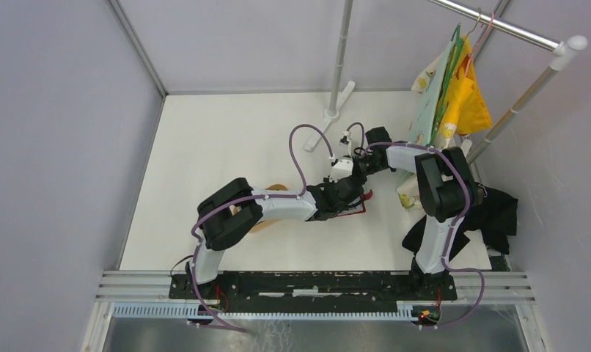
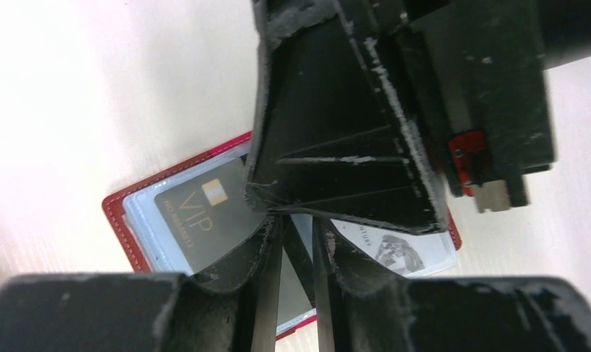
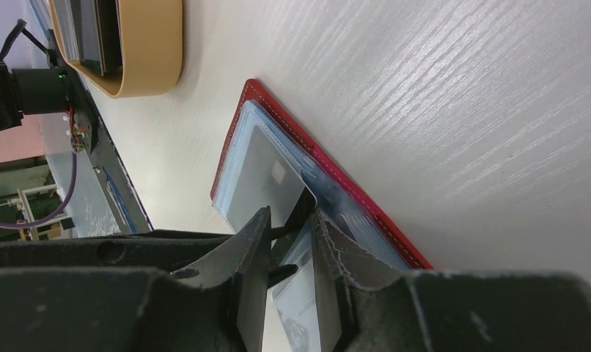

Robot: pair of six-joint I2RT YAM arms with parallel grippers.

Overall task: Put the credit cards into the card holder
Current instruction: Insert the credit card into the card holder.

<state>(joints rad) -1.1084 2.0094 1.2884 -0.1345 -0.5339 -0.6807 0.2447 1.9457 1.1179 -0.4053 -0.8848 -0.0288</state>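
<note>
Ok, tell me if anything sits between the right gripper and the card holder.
Nothing visible does. The right gripper has its fingertips right at the open card holder, by the corner of a credit card lying on its panel. The left gripper is down on the holder close beside it.

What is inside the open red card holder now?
A dark card marked VIP shows in one side of the card holder, a pale printed card in the other. The left gripper and right gripper cover the middle; anything there is hidden.
</note>
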